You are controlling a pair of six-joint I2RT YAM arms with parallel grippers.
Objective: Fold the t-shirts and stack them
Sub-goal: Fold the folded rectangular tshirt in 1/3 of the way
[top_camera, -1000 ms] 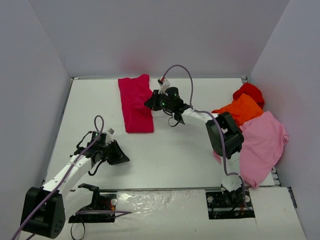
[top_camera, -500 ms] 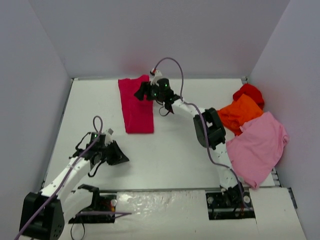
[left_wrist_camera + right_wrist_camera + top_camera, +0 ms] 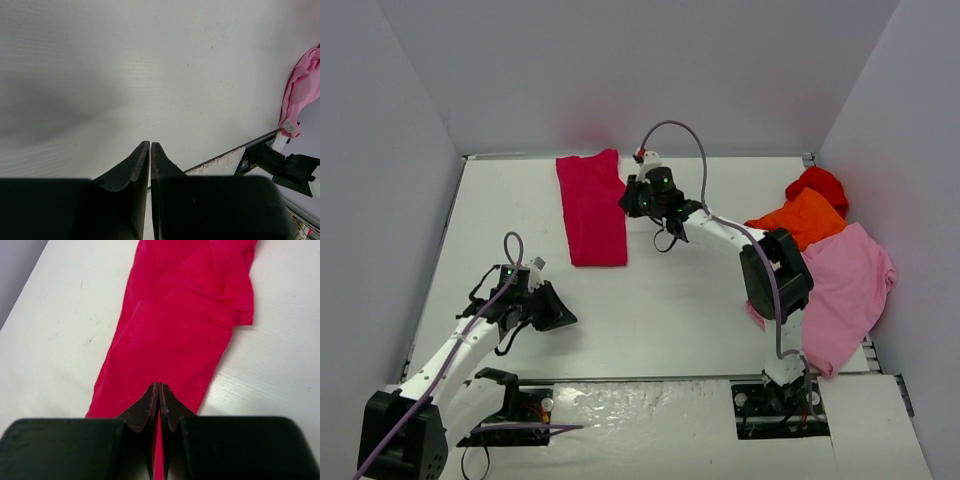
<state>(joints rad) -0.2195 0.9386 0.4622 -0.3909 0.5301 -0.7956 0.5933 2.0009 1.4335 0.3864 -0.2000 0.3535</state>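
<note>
A crimson-magenta t-shirt (image 3: 590, 210) lies folded into a long narrow strip at the back left of the white table (image 3: 670, 290). My right gripper (image 3: 628, 203) hovers at the strip's right edge. In the right wrist view its fingertips (image 3: 160, 385) meet above the crimson cloth (image 3: 180, 330), with nothing pinched between them. My left gripper (image 3: 565, 318) is shut and empty over bare table near the front left; the left wrist view shows it (image 3: 150, 144) pressed closed. A light pink t-shirt (image 3: 845, 290), an orange one (image 3: 805, 220) and a red one (image 3: 818, 183) are heaped at the right.
Grey walls (image 3: 410, 200) enclose the table on the left, back and right. The heap of shirts hangs near the right arm's elbow (image 3: 775, 275). The light pink cloth (image 3: 302, 90) and the dark base mount (image 3: 280, 165) show at the right of the left wrist view.
The right gripper swung out over the top of the crimson strip and has come back to its right edge. The strip lies as before. The left arm has barely moved.
</note>
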